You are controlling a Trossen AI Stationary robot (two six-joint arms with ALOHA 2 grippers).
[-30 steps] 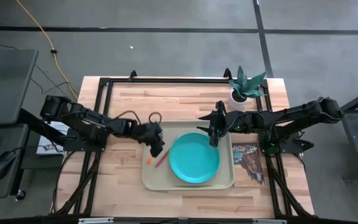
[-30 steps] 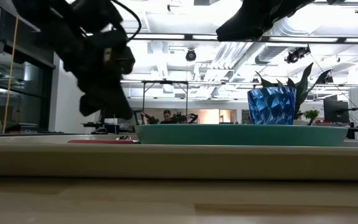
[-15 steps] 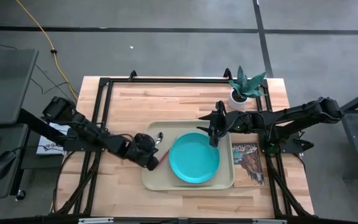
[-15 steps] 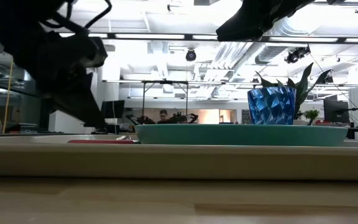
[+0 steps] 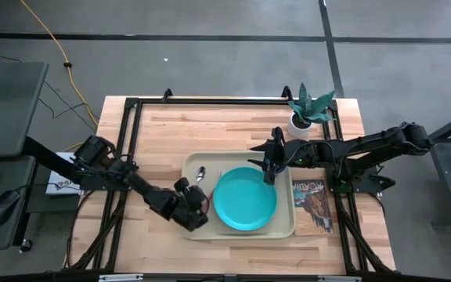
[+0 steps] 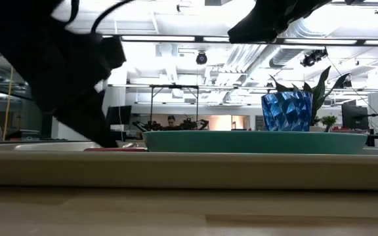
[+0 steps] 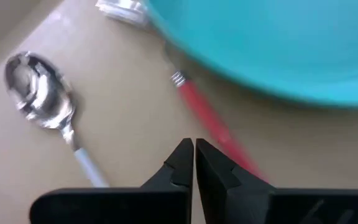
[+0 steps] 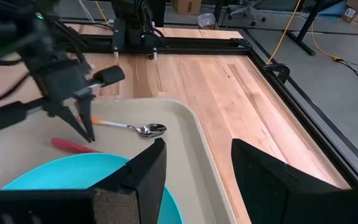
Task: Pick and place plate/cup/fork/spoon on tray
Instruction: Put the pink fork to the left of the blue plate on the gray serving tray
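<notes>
left gripper [image 7: 194, 163]: clenched, empty, over tray [image 5: 284, 229] at 9 o'clock of plate [image 5: 245, 199]
right gripper [image 8: 197, 165]: released, plate's 1 o'clock
fork [image 7: 213, 127]: beside spoon [image 7: 42, 99]

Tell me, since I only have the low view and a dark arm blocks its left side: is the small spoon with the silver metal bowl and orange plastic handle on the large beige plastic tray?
Observer: Yes. The spoon lies flat inside the tray, on the left arm's side of the round turquoise plastic plate and apart from it.
Operator: Is the left gripper holding anything?
Observer: No. The left gripper is shut on nothing, just over the red-pink plastic handle of the small fork.
Operator: And the right gripper?
Observer: The right gripper is open and empty, above the plate's edge on the right arm's side.
</notes>
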